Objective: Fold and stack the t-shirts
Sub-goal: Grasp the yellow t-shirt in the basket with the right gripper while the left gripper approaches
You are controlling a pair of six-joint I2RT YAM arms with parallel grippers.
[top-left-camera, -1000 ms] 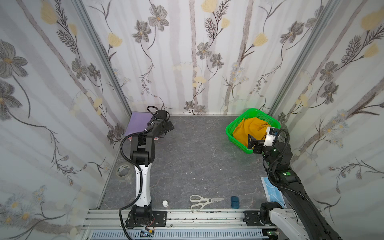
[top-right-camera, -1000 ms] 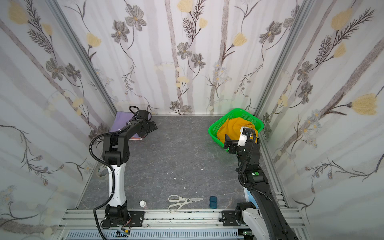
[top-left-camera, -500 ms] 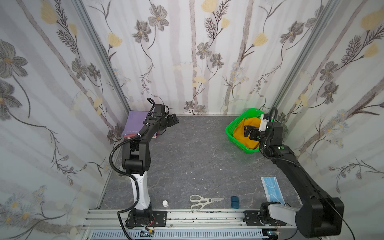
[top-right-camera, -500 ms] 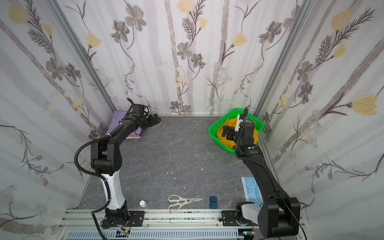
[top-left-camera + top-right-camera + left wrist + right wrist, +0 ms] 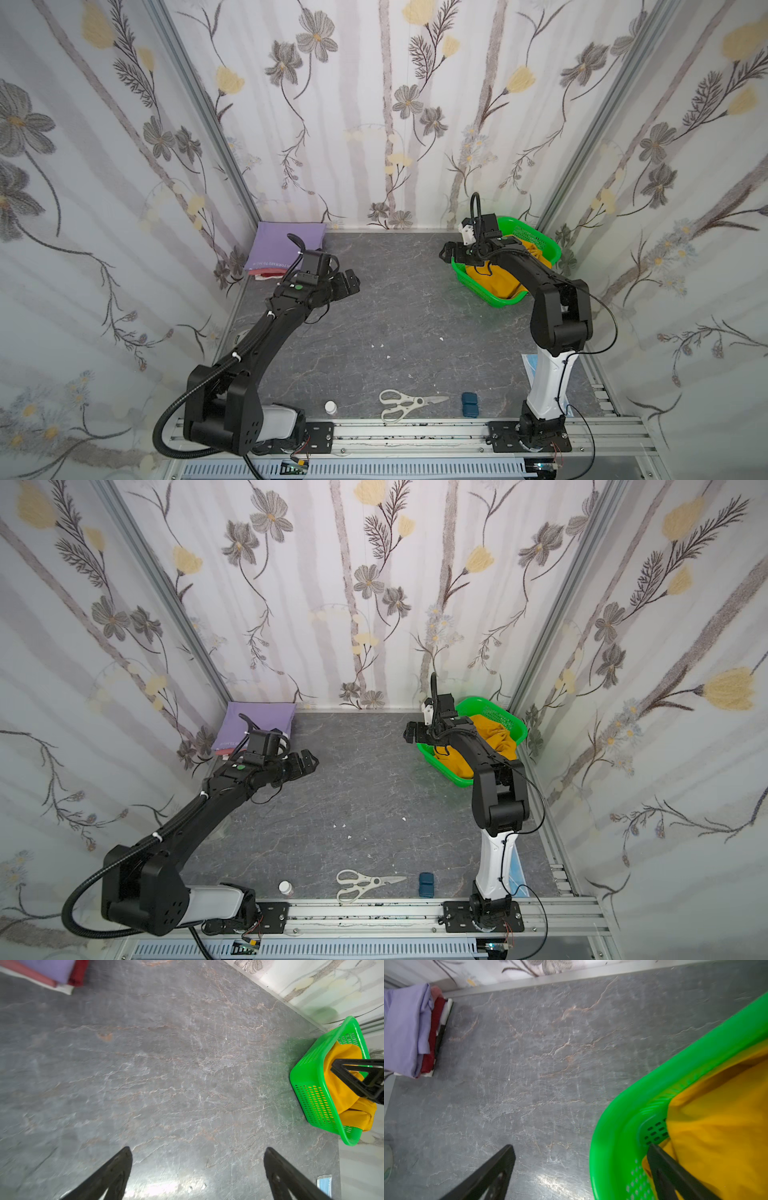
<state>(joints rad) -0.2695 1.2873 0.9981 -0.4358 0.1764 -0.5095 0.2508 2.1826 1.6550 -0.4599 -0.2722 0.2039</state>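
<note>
Two grippers, both spread wide and empty. My left gripper (image 5: 347, 282) (image 5: 307, 762) (image 5: 197, 1149) hangs over bare grey table (image 5: 395, 316). My right gripper (image 5: 451, 253) (image 5: 411, 733) (image 5: 581, 1147) straddles the left corner of the green mesh basket (image 5: 494, 301) (image 5: 498, 715) (image 5: 311, 1084) (image 5: 623, 1126), with one finger above the table and the other above the cloth inside; I cannot tell whether it touches. The basket sits in the far right corner and holds only the crumpled mustard-yellow t-shirt (image 5: 494, 280) (image 5: 453, 762) (image 5: 342, 1093) (image 5: 716, 1115). In the far left corner the folded stack has the lavender t-shirt (image 5: 278, 245) (image 5: 253, 721) (image 5: 402, 1028) on top, a red shirt (image 5: 433, 1028) under it and a white shirt (image 5: 448, 1007) at the bottom. A second ago the left gripper was right at that stack; it has since pulled out toward the middle. The right gripper was over the basket's middle half a second ago and has swung to its corner, while the yellow shirt has stayed put. The right arm (image 5: 540, 274) covers part of the shirt in both top views, the arm's white base hides most of the face mask (image 5: 530, 363), and the lettering on the lavender shirt is too small to read.
</note>
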